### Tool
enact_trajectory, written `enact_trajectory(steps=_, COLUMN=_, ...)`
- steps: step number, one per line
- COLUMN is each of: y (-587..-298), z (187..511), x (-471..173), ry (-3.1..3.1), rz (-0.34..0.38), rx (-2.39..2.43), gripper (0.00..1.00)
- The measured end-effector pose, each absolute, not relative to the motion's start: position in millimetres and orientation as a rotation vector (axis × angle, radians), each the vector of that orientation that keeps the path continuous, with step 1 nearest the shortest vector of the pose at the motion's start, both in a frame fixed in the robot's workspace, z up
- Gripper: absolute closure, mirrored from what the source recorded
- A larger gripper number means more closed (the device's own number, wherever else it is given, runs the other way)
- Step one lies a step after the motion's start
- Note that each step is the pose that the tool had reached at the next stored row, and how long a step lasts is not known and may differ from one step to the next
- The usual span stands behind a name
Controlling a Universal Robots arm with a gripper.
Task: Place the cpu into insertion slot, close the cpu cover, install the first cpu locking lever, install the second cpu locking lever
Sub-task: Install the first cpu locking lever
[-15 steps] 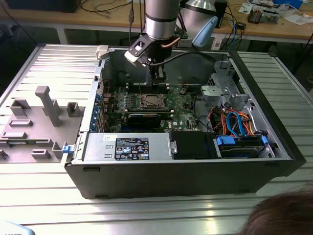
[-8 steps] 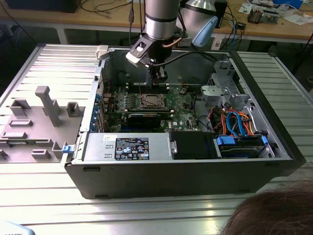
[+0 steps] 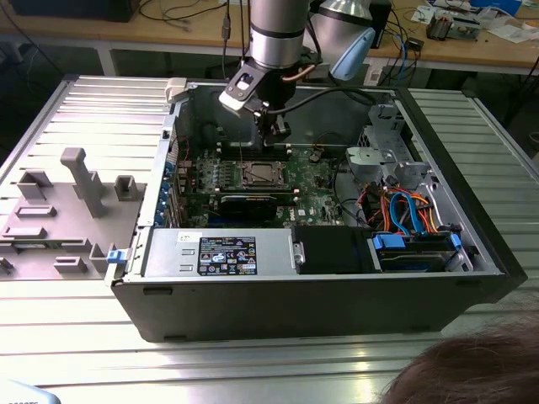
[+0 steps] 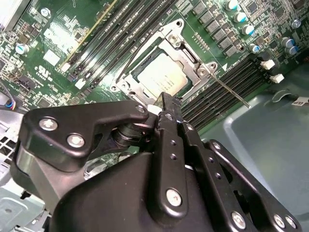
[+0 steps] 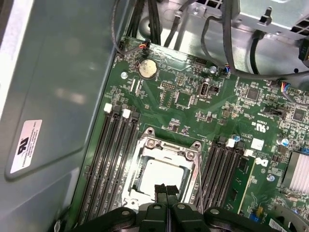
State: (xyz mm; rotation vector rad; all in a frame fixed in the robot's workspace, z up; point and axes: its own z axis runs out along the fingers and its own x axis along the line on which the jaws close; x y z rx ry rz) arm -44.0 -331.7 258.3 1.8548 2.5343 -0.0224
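In the exterior view's upper centre, the arm [image 3: 278,34] points straight down. Its gripper [image 3: 274,130] is pinched together, empty, just above the cpu [image 3: 261,174], which is framed by the cpu cover [image 5: 166,145].

Seated level in the slot [image 4: 126,85]: the cpu [image 4: 159,77], a small flat square with a dull silver top. Around it, a square socket with a shiny metal rim, set on the green board [image 4: 63,43] between banks of long memory slots [image 4: 227,82]. Down flat over the chip's edges: the cover [image 4: 186,58], a thin silver frame, chip top showing through its window. Splayed out from one socket corner, across the memory slots: the first lever [image 4: 231,91], a thin metal rod. Along the frame's opposite side: the second lever [image 4: 141,48], a thin rod; latched or loose, cannot tell.
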Motion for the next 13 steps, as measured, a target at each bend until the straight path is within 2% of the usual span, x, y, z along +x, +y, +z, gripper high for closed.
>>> enact_trajectory(steps=13, y=-331.7, z=258.3, x=-44.0, ry=2.628, rz=-0.022, rx=1.718, gripper=0.89)
